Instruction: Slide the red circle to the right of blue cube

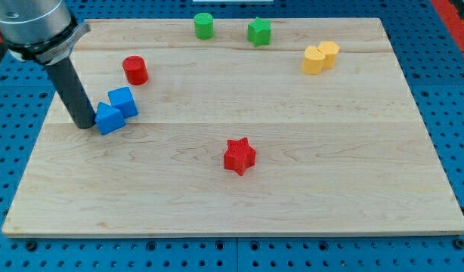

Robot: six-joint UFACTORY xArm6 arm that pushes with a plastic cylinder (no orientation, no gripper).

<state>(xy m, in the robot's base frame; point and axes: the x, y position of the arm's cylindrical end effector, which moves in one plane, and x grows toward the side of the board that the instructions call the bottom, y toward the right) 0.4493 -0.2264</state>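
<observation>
The red circle (135,69), a short red cylinder, stands on the wooden board (307,181) at the upper left. Below it and slightly left, a blue cube (123,101) touches a second blue block (109,119), which looks like a triangular wedge. My tip (86,125) rests on the board right against the left side of the blue wedge. It is below and to the left of the red circle, apart from it.
A red star (239,156) lies near the board's middle. A green cylinder (204,25) and a green star-like block (258,31) stand at the top edge. Two yellow blocks (320,57) touch at the upper right.
</observation>
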